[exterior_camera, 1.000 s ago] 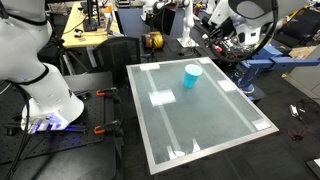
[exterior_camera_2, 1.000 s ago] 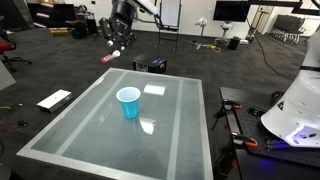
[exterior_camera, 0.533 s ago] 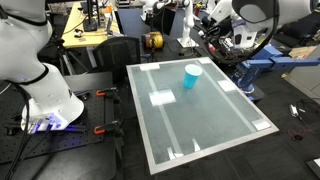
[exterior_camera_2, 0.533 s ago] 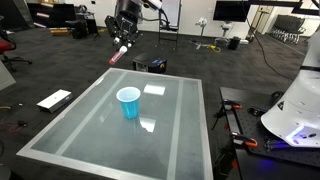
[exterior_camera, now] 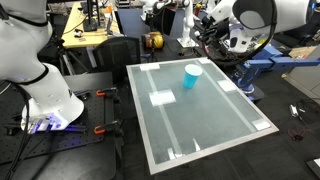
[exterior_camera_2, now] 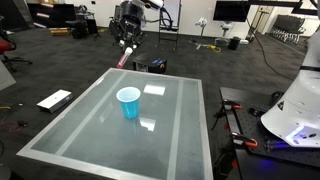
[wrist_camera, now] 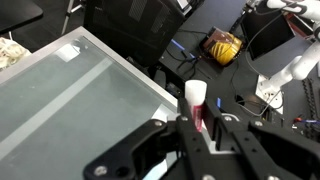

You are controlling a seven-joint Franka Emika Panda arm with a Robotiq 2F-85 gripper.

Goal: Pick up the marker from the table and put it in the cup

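My gripper [exterior_camera_2: 127, 42] is shut on the reddish-pink marker [exterior_camera_2: 123, 57] and holds it in the air beyond the far edge of the grey table [exterior_camera_2: 90, 125]. In the wrist view the marker [wrist_camera: 197, 108] stands between my fingers [wrist_camera: 182, 130], its pale end sticking out past them. The light-blue cup [exterior_camera_2: 128, 102] stands upright on the table, well below and nearer than the marker. In an exterior view the cup [exterior_camera: 192, 75] stands near the table's far side and my gripper [exterior_camera: 212, 33] is above and beyond it.
White tape patches [exterior_camera_2: 154, 89] lie on the table near the cup and the corners. A black box [exterior_camera_2: 157, 65] sits on the floor beyond the table. A second robot base [exterior_camera: 45, 95] stands beside the table, and cluttered benches [exterior_camera: 95, 30] stand behind.
My gripper with the marker has moved sideways toward the table's far edge, closer to above the cup. The cup has not moved.
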